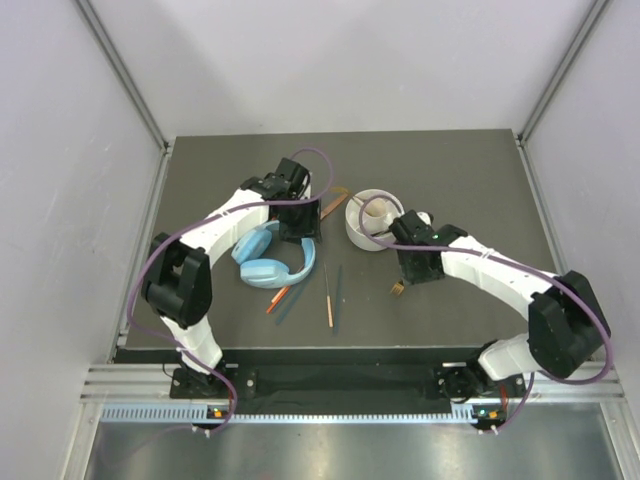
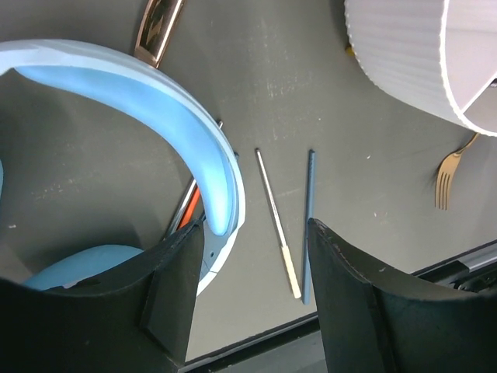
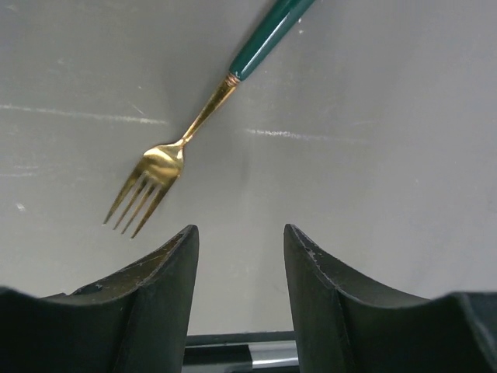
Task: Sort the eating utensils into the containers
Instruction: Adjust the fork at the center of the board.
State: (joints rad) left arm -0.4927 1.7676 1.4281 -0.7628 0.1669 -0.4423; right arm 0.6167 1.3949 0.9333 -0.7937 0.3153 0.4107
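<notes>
A gold fork (image 3: pixel 155 172) with a dark teal handle lies flat on the mat, just ahead and left of my right gripper (image 3: pixel 241 241), which is open and holds nothing. From above, that fork (image 1: pixel 398 288) sits below the right gripper (image 1: pixel 412 272), beside the round white container (image 1: pixel 372 222). My left gripper (image 2: pixel 256 233) is open and hovers over the headphones' band. Beyond its fingers lie a thin silver stick with a cream handle (image 2: pixel 277 225) and a dark teal chopstick (image 2: pixel 309 221). An orange chopstick and a silver utensil (image 2: pixel 188 208) poke out from under the headphones. A bronze utensil (image 2: pixel 159 27) lies further off.
Light blue headphones (image 1: pixel 268 260) lie left of centre under the left arm. More chopsticks (image 1: pixel 280 300) lie near the front of the dark mat (image 1: pixel 460 180). The table's front rail (image 1: pixel 340 380) runs behind both grippers. Walls close in the left and right sides.
</notes>
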